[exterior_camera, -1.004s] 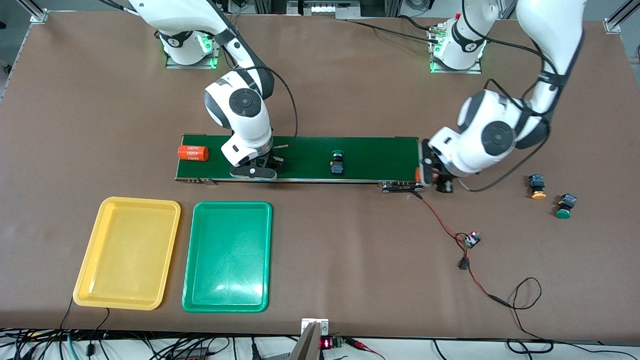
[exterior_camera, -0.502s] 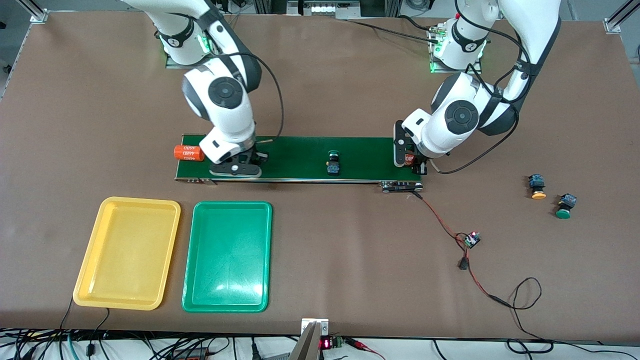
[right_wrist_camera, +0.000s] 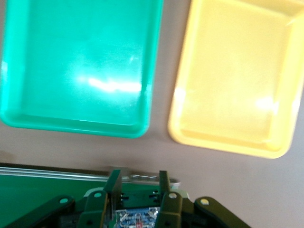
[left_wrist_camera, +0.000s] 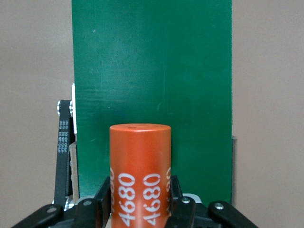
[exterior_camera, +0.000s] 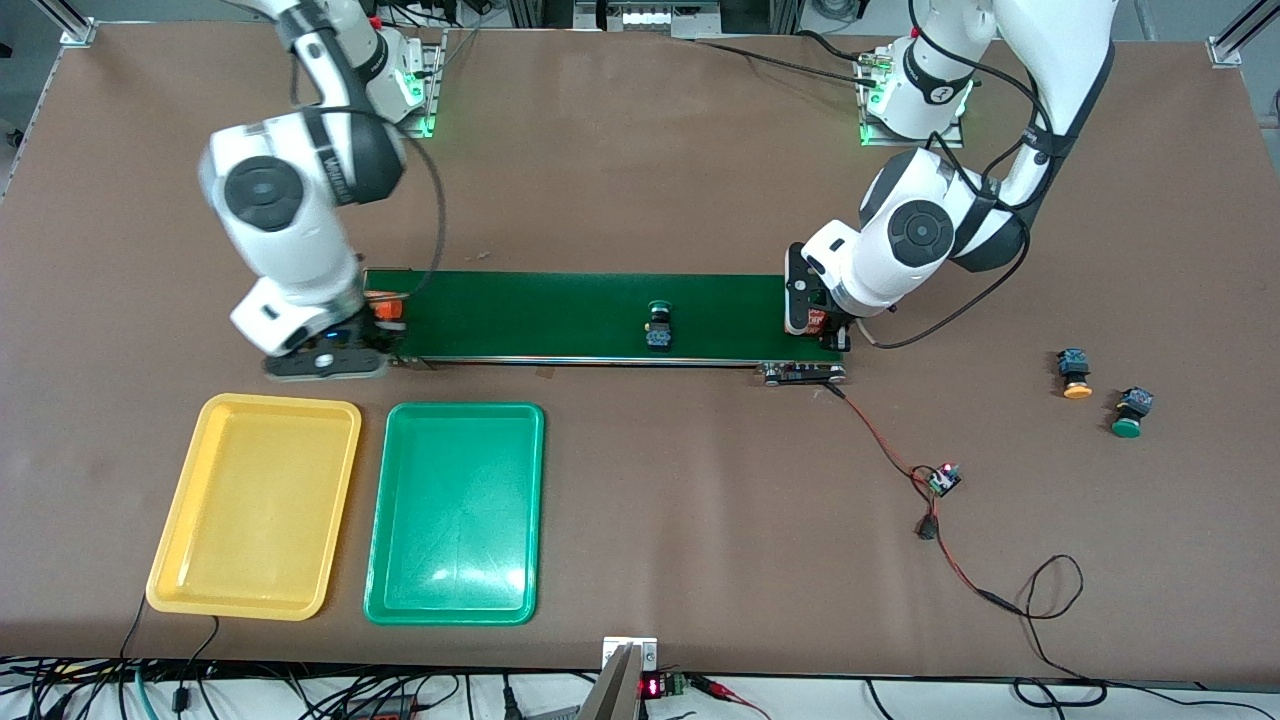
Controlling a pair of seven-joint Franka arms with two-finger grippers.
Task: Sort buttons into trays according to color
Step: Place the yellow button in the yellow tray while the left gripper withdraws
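On the brown worktop (exterior_camera: pixel 640 180), a long dark-green belt (exterior_camera: pixel 600 315) carries one green-capped push-button switch (exterior_camera: pixel 657 325) near its middle. At the belt's left-arm end the left gripper (exterior_camera: pixel 822 325) clamps its fingers (left_wrist_camera: pixel 102 202) on an orange cylinder with white print (left_wrist_camera: pixel 140 175); only the left wrist view shows the digits 4680 and the cylinder's round end over the belt. The right gripper (exterior_camera: pixel 335 362) hangs over the belt's right-arm end, above the worktop edge of the yellow plastic tray (exterior_camera: pixel 255 505). The right wrist view alone reveals a blue-bodied button (right_wrist_camera: pixel 137 217) held between its narrowed fingers (right_wrist_camera: pixel 113 187), with the green plastic tray (right_wrist_camera: pixel 78 66) lying beside the yellow one. A yellow-orange-capped button (exterior_camera: pixel 1074 373) and another green-capped button (exterior_camera: pixel 1131 412) lie on the worktop well apart from the belt, toward the left arm's end
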